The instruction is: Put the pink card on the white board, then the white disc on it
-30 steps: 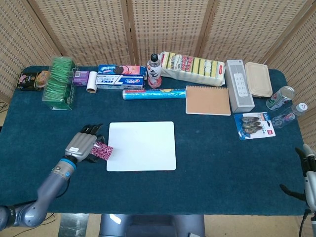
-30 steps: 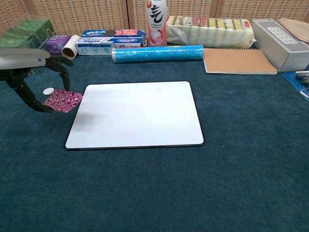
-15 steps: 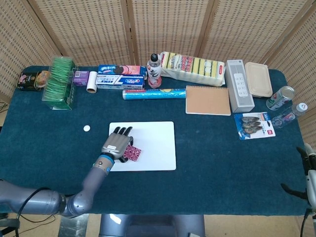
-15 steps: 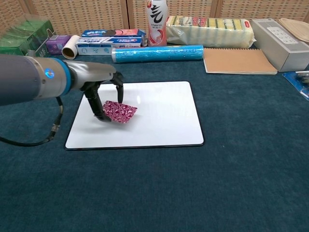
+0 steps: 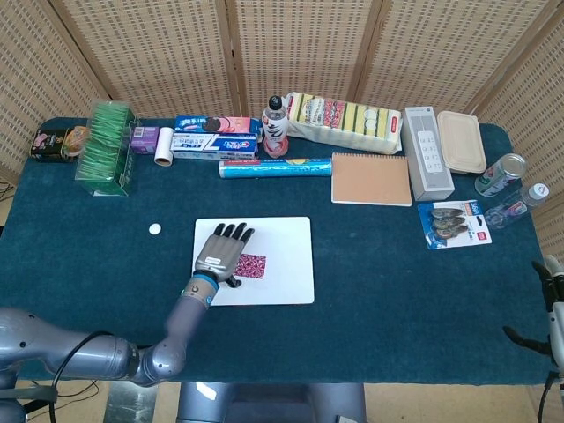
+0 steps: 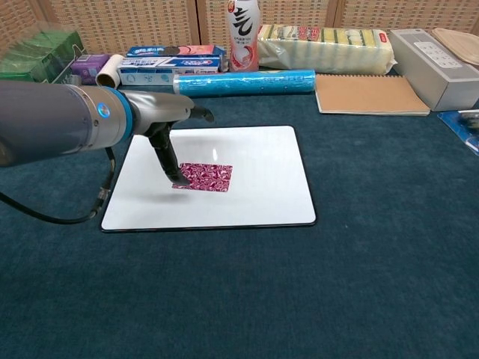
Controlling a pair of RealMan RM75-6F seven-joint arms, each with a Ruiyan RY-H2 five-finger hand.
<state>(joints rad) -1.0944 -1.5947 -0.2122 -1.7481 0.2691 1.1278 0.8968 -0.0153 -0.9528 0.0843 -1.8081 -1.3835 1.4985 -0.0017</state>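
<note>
A dark teal, felt-like cloth covers the worktop [image 5: 370,256], with woven cane screens behind it. The left hand [image 5: 223,251] reaches over the smooth, round-cornered white board [image 5: 282,238], its fingers spread; one dark fingertip [image 6: 179,178] touches the near-left edge of the pink card [image 6: 206,176], a flat patterned square lying on the board just right of the hand. The small white disc [image 5: 155,229] lies on the cloth, left of the hand, off the board. Only an edge of the right hand [image 5: 553,308] shows, its state unreadable.

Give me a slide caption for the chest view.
Left hand touches the pink card lying flat on the white board.
</note>
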